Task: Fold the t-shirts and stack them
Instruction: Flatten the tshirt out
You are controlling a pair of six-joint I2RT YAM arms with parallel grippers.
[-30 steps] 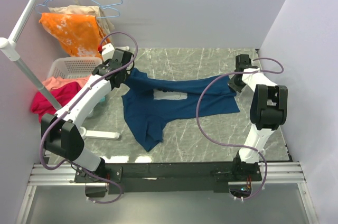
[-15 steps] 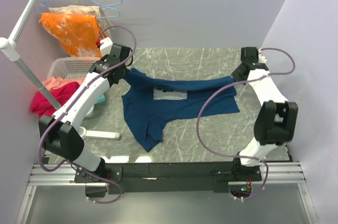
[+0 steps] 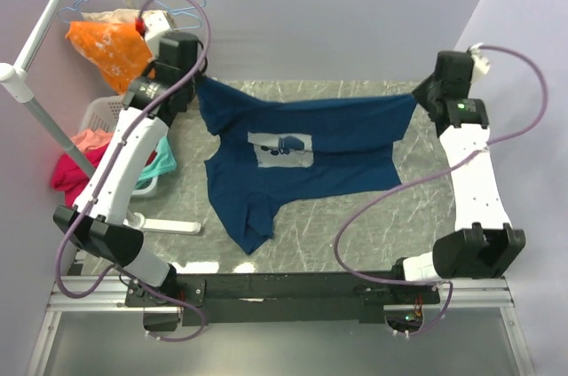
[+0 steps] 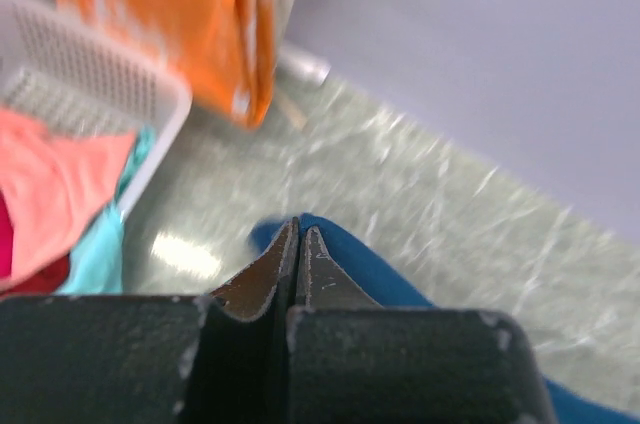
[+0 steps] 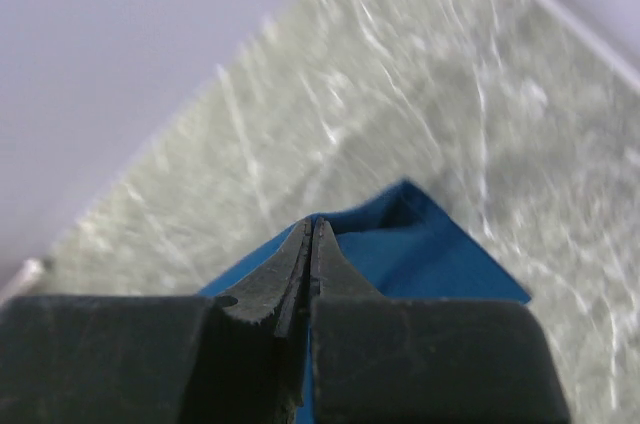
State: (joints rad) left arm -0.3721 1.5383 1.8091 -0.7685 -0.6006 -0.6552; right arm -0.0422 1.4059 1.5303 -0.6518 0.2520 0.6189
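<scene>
1. Top external view. Pinches the navy t-shirt (image 3: 346,141) at its two far corners, one in the left pincer (image 3: 197,83) and the other in the right pincer (image 3: 419,95). Holds this edge high and stretched tight between the arms, close to the back wall. Leaves the lower part on the bench (image 3: 355,234), pale print (image 3: 280,147) facing up, with one flap bunched at the near left. At the left side, a white basket (image 3: 111,112) with pink and red clothes (image 3: 80,159), and an orange garment (image 3: 106,43) on a hanger.
2. Left wrist view. Shows fingertips (image 4: 265,279) pressed together, blue cloth coming out just past them. Blurred, so cannot tell how deep the bite is.
3. Right wrist view. Shows the same: fingertips (image 5: 280,279) pressed together on a blue corner, above the marble surface.
4. Judged as the spreading-out step, with no fold made yet. Next calls, probably, for lowering both corners together with the tension kept, so as to lay the cloth flat and without wrinkles. Only then opening the pincers.
</scene>
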